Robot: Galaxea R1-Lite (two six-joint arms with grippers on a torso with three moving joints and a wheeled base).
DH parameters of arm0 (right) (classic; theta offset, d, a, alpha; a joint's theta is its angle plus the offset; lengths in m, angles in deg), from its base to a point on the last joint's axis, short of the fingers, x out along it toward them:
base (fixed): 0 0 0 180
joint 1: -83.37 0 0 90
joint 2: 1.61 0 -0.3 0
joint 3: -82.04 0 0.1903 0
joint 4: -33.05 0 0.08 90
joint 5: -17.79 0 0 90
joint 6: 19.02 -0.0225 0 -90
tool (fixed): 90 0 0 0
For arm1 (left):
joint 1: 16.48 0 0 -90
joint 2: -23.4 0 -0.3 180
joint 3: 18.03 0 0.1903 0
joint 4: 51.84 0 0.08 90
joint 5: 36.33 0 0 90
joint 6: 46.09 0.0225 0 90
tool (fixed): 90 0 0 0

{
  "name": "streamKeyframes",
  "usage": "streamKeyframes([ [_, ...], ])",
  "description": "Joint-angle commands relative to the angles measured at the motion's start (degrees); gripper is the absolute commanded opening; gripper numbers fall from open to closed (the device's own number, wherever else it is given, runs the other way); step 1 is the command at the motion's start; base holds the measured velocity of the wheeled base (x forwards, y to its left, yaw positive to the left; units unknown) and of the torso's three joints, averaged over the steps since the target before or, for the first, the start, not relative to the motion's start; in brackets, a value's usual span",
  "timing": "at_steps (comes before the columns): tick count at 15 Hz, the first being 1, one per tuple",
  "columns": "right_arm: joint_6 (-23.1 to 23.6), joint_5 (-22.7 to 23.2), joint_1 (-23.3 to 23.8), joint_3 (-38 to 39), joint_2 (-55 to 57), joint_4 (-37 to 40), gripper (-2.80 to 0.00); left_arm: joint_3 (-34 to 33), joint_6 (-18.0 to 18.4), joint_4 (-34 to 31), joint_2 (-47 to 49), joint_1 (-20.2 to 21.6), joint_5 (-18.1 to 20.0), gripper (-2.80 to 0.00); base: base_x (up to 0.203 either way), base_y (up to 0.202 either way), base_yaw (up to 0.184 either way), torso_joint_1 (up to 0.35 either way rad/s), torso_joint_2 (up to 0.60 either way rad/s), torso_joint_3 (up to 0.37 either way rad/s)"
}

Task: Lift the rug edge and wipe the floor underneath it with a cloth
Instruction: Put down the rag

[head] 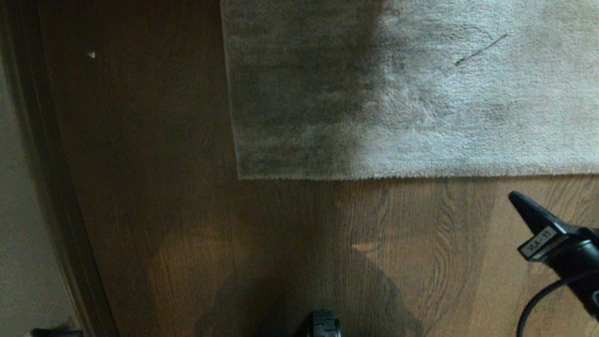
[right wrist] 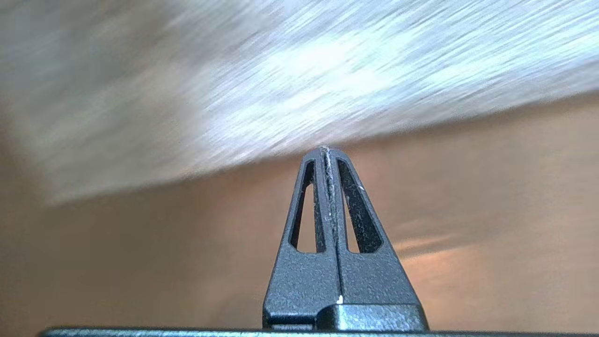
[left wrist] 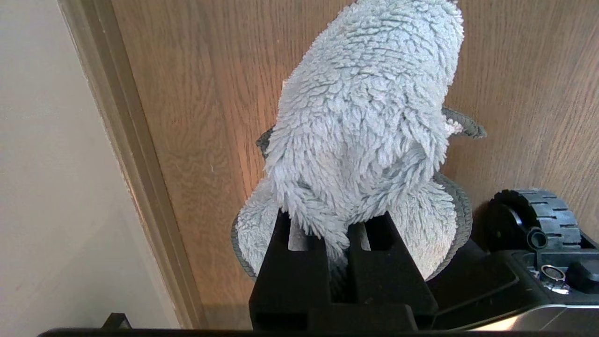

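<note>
The light grey shaggy rug lies flat on the brown plank floor (head: pixel 262 243), and its near rug edge (head: pixel 421 176) runs straight to a square corner at the left (head: pixel 239 178). My right gripper (head: pixel 514 195) hovers over the floor just in front of that edge at the far right, shut with nothing in it; its joined tips (right wrist: pixel 326 150) point at the blurred rug edge (right wrist: pixel 196 175). My left gripper (left wrist: pixel 338 229) is outside the head view, over the floor (left wrist: pixel 196 117). It is shut on the fuzzy pale grey-blue cloth (left wrist: pixel 365 117), which bunches out ahead of its fingers.
A wall and a dark baseboard (head: pixel 51 187) run down the left side, and the baseboard (left wrist: pixel 126 140) is near the left gripper. A black base wheel (left wrist: pixel 538 220) sits beside the cloth. A small pale speck (head: pixel 91 54) lies on the floor at far left.
</note>
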Motion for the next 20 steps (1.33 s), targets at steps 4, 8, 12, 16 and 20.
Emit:
streamKeyframes([
  [4, 2.64, -0.08, 15.28, 0.27, -4.61, -1.68, -2.8, 0.03, 0.0, -0.06, 0.0, 0.01, 0.0, -2.8, 0.0, 0.0, 0.0, 0.0, 0.0, 0.0],
  [8, 2.74, -0.13, 19.19, 0.27, -6.43, -0.32, -2.8, 0.01, 0.0, 0.0, 0.0, 0.01, 0.0, -2.8, 0.0, 0.0, 0.0, 0.0, 0.0, 0.0],
  [12, 3.28, 0.15, 20.07, 0.27, -7.35, 1.05, -2.8, -0.02, 0.0, 0.0, 0.0, 0.01, 0.0, -2.8, 0.0, 0.0, 0.0, 0.0, 0.0, 0.0],
  [16, 3.25, 0.38, 20.07, 0.27, -7.5, 2.41, -2.8, 0.05, 0.0, -0.01, 0.0, 0.01, 0.0, -2.8, 0.0, 0.0, 0.0, 0.0, 0.0, 0.0],
  [20, 2.82, 0.46, 19.98, 0.27, -7.79, 4.92, -2.8, 0.04, 0.0, -0.05, 0.0, 0.01, 0.0, -2.8, 0.0, 0.0, 0.0, 0.0, 0.0, 0.0],
])
